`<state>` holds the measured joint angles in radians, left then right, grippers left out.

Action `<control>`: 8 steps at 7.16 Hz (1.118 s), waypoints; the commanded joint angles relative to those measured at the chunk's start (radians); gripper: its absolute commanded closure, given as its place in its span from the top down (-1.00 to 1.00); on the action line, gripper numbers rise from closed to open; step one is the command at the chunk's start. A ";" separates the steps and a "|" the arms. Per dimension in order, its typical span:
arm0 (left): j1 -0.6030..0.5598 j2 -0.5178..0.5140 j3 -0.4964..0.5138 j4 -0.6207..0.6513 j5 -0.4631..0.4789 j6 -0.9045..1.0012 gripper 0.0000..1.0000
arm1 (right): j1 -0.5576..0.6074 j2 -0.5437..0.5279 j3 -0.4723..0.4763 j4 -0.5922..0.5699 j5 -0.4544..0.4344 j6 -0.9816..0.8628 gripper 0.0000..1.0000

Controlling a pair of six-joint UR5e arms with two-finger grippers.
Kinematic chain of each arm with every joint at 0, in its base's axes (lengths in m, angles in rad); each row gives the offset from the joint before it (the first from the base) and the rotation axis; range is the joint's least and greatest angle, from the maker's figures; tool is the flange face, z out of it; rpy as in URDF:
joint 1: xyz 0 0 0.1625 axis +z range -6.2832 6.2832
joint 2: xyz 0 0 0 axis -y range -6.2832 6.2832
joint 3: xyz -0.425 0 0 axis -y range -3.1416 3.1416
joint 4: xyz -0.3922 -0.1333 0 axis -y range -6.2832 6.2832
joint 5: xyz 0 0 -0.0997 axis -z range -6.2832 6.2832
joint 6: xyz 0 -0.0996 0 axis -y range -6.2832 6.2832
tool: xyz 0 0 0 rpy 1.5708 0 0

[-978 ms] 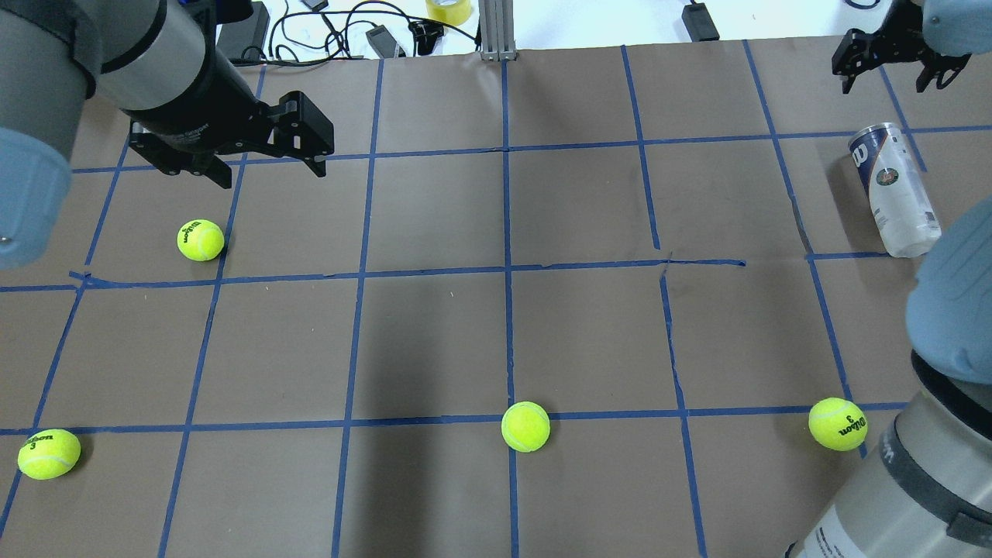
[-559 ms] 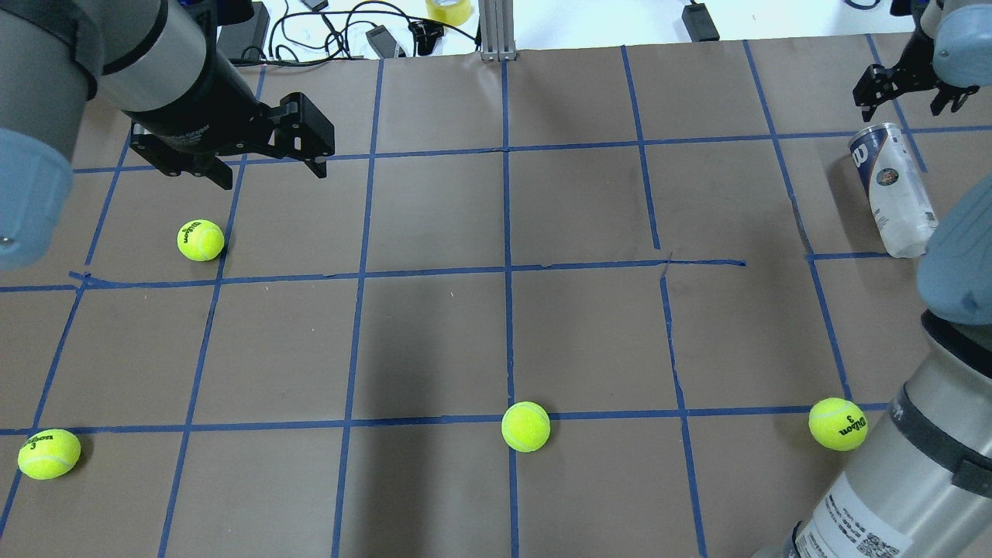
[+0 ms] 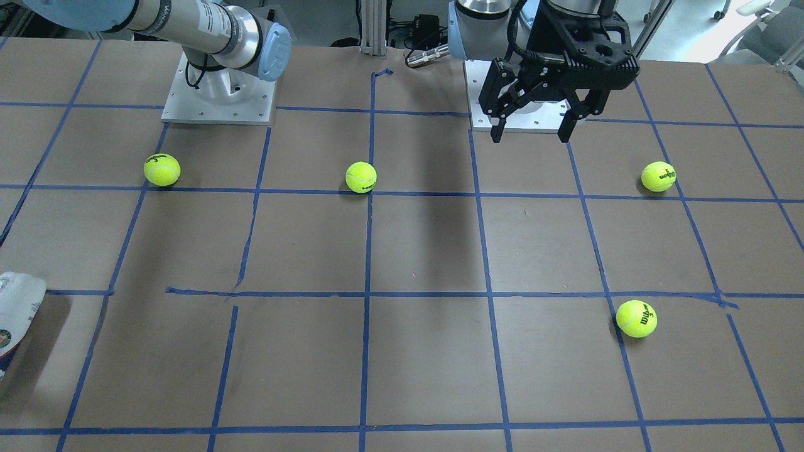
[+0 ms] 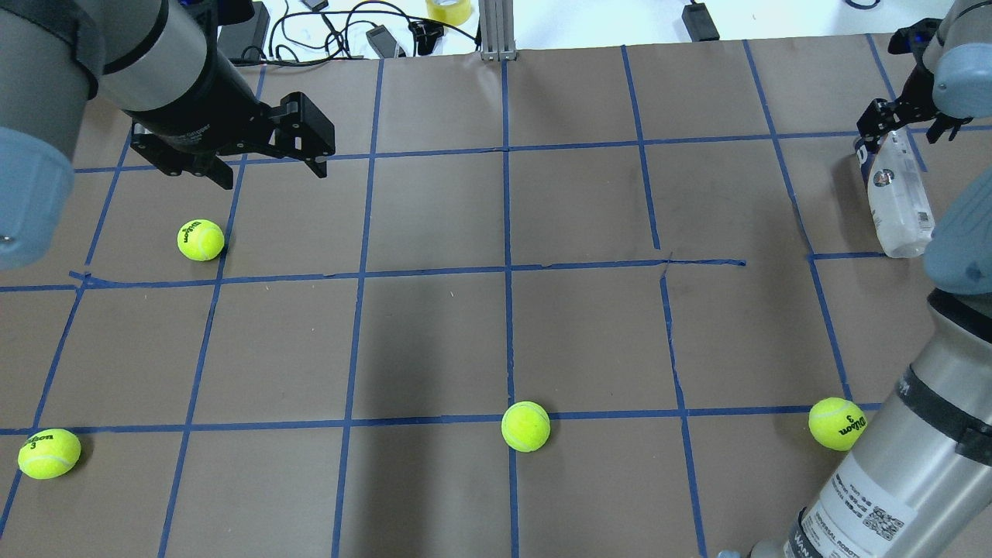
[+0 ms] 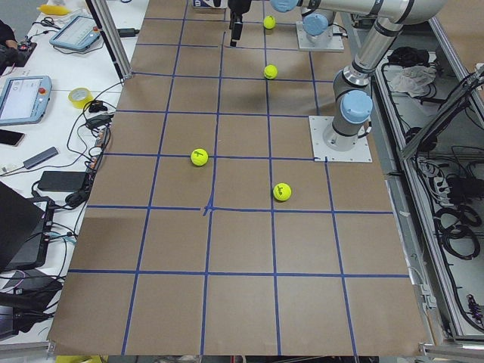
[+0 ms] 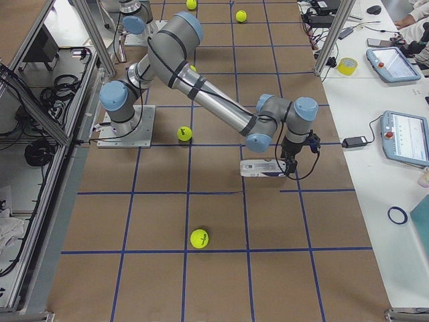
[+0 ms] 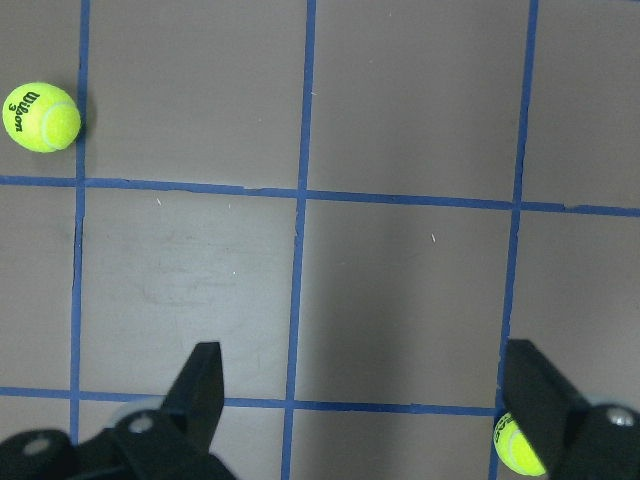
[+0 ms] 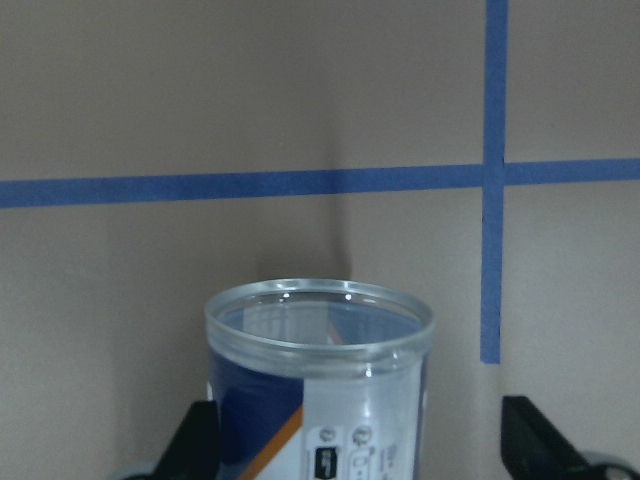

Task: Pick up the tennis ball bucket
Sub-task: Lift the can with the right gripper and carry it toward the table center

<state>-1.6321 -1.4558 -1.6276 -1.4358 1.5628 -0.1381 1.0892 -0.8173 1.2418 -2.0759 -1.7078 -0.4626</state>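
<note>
The tennis ball bucket point(image 4: 897, 203), a clear can with a navy-and-white label, lies on its side at the table's right edge. It also shows in the front-facing view point(image 3: 17, 307) and the exterior right view point(image 6: 263, 168). My right gripper point(image 4: 905, 130) is open, low over the can's far end. In the right wrist view the can's open mouth point(image 8: 320, 330) sits between the two spread fingers point(image 8: 195, 440), nearer the left one. My left gripper point(image 4: 267, 174) is open and empty, hanging above the table at the far left point(image 3: 534, 129).
Several yellow-green tennis balls lie on the brown paper: near the left gripper point(image 4: 201, 239), front left point(image 4: 49, 453), front middle point(image 4: 525, 426) and front right point(image 4: 837, 424) beside my right arm's base. Cables and a tape roll point(image 4: 448, 9) lie beyond the far edge.
My right gripper has moved toward me and down, from beyond the can to right over its far end. The can and the left arm have not moved.
</note>
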 commanded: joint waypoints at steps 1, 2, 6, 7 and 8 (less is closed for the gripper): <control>0.000 0.000 0.000 0.000 -0.001 0.000 1.00 | -0.003 0.021 0.001 -0.004 0.039 -0.017 1.00; 0.000 0.002 0.000 0.000 0.000 0.000 1.00 | -0.003 0.030 0.001 -0.007 0.063 -0.034 1.00; 0.000 0.000 0.000 0.000 -0.001 0.000 1.00 | -0.005 0.036 0.004 -0.050 0.089 -0.080 0.64; 0.000 0.000 0.000 0.000 -0.001 0.000 1.00 | -0.005 0.036 0.004 -0.050 0.089 -0.077 0.15; 0.000 0.000 0.000 0.000 0.000 0.000 1.00 | -0.005 0.032 0.004 -0.050 0.086 -0.080 0.01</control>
<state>-1.6322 -1.4557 -1.6275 -1.4358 1.5621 -0.1381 1.0846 -0.7823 1.2455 -2.1229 -1.6209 -0.5393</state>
